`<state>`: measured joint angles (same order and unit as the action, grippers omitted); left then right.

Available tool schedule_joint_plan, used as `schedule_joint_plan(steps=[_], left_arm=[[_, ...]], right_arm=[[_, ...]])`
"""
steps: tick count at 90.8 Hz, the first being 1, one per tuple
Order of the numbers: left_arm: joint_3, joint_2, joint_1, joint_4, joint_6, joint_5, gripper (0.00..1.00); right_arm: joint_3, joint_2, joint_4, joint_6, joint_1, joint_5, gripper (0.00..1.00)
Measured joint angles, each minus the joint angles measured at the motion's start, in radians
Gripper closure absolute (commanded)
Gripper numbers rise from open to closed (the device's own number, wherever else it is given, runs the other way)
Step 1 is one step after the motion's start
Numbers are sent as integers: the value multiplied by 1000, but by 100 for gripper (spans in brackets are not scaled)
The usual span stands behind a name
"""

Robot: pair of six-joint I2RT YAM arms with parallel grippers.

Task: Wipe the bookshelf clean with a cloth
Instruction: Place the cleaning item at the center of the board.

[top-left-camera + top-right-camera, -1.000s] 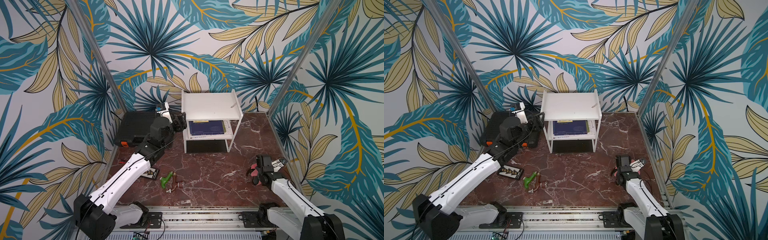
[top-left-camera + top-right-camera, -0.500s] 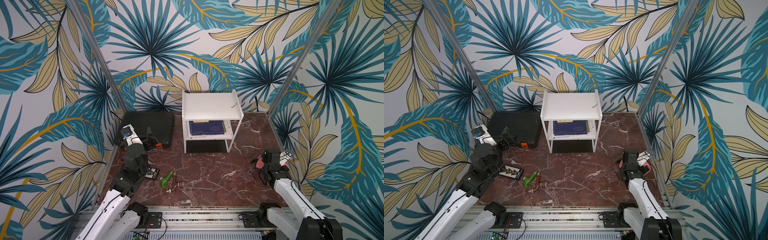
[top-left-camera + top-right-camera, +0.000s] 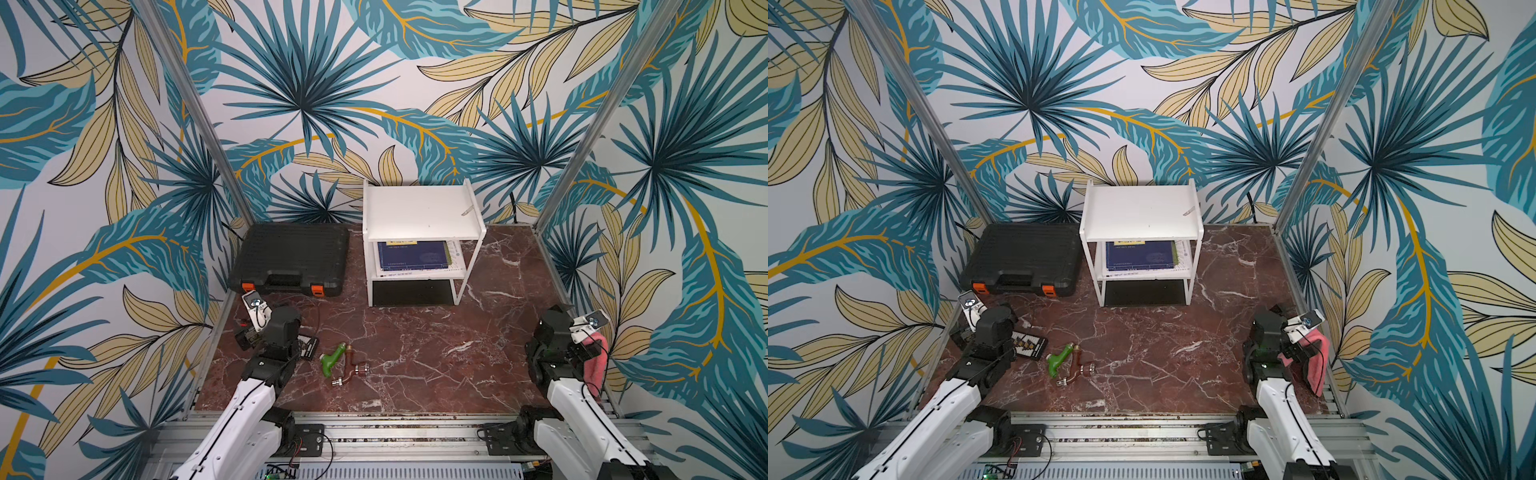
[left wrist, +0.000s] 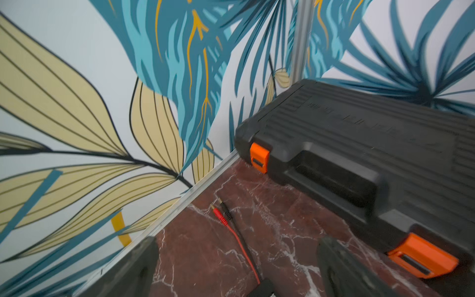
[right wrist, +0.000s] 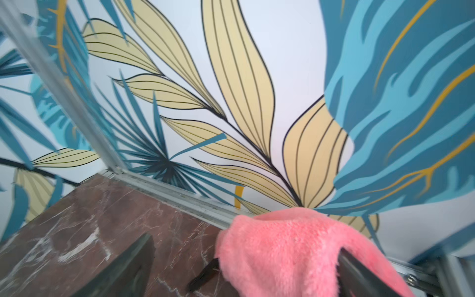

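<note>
Your right gripper (image 5: 244,246) has its fingers (image 5: 128,267) spread wide. The pink cloth (image 5: 282,239) drapes over one finger, unpinched, beside the right wall (image 5: 295,77). Your left gripper (image 4: 236,244) is also wide and empty, near the black toolcase (image 4: 359,144). Both arms are folded low at the front. The bookshelf (image 3: 419,212) stands at the back, well apart. The toolcase lettering is too blurred to read.

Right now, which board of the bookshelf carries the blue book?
The lower board of the bookshelf; the top board bears only a small grey scrap.
</note>
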<state>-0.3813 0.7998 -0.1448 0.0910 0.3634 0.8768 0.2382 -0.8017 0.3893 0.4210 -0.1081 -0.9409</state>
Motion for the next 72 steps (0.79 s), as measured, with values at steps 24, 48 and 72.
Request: schedule_joint_plan(steps=[24,48,72], left_arm=[[0,50,31,-72,42,-29,0],[-24,57,37,-68,55,-52,0],[-42,57,42,-51,56,-78,0]], right_arm=[[62,21,-64,-91,-12,652,1],[197,-121,-425,514,-11,982,0],[406,-185,-1028,665,-14,1036,1]])
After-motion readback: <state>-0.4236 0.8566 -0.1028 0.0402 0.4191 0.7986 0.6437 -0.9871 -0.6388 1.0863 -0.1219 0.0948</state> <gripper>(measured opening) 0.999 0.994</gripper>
